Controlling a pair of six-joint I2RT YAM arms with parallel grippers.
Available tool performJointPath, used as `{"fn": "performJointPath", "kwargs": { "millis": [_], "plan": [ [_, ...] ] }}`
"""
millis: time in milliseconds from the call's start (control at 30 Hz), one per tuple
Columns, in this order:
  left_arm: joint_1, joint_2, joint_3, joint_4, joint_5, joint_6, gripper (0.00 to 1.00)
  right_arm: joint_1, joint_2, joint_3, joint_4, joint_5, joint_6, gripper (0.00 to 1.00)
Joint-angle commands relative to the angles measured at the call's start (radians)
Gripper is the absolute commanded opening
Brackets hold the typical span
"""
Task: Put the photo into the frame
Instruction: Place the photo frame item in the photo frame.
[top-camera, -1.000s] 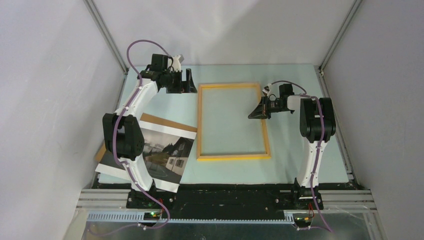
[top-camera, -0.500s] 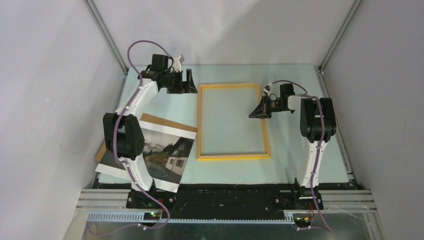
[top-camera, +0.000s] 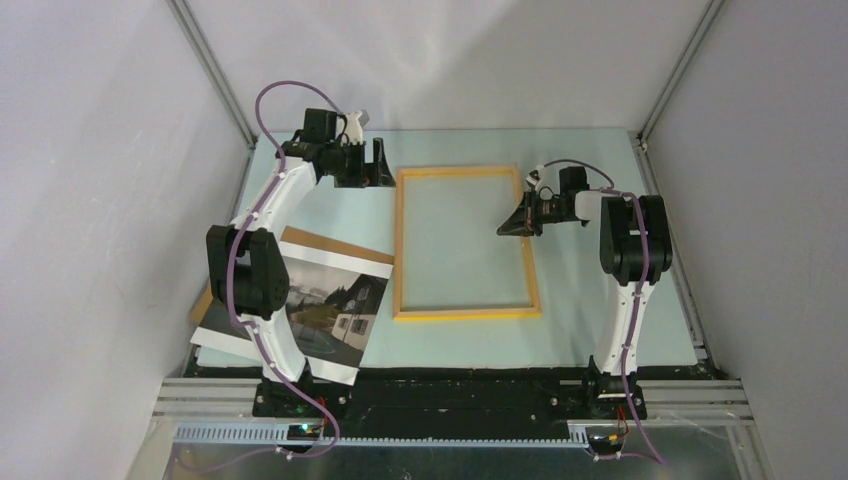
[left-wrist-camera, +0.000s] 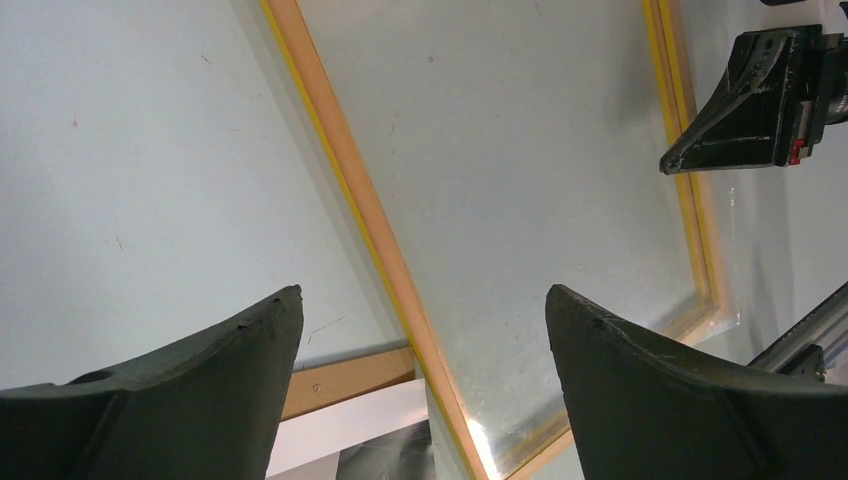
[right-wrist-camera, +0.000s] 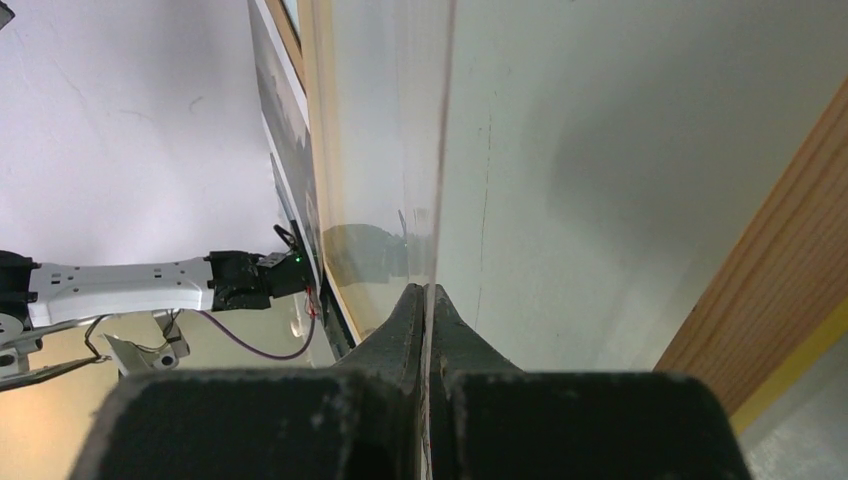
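Left gripper (left-wrist-camera: 420, 300) spread wide, holding nothing, above the left rail of the frame (top-camera: 465, 313). Right gripper (right-wrist-camera: 427, 290) fingers pressed together, pinching the edge of a thin clear pane (right-wrist-camera: 437, 150) over the frame's right side. Frame flat mid-table. Photo (top-camera: 330, 300) lies near-left on a brown board (top-camera: 340, 245), beside the frame's near-left corner.

The frame (top-camera: 455, 250) is laid flat mid-table (top-camera: 600, 300). The left gripper (top-camera: 378, 165) is held beside its far left corner, the right gripper (top-camera: 507, 229), jaws closed, above its right side. The photo (top-camera: 330, 310) is laid near-left on a brown board (top-camera: 335, 246).
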Motion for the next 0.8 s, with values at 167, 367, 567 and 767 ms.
{"fn": "performJointPath", "kwargs": {
  "millis": [167,367,567,767],
  "plan": [
    [0.003,0.006,-0.001,0.026,0.027,-0.012,0.95,0.013,-0.025,0.006,0.053,0.011,-0.027,0.00],
    [0.003,0.005,-0.005,0.027,0.031,-0.011,0.95,0.013,-0.018,0.014,0.047,0.009,-0.041,0.00],
    [0.002,0.009,-0.007,0.027,0.033,-0.010,0.95,0.019,-0.014,0.029,0.031,0.008,-0.067,0.00],
    [0.001,0.012,-0.011,0.027,0.034,-0.010,0.95,0.024,-0.010,0.045,0.018,0.007,-0.076,0.00]
  ]
}}
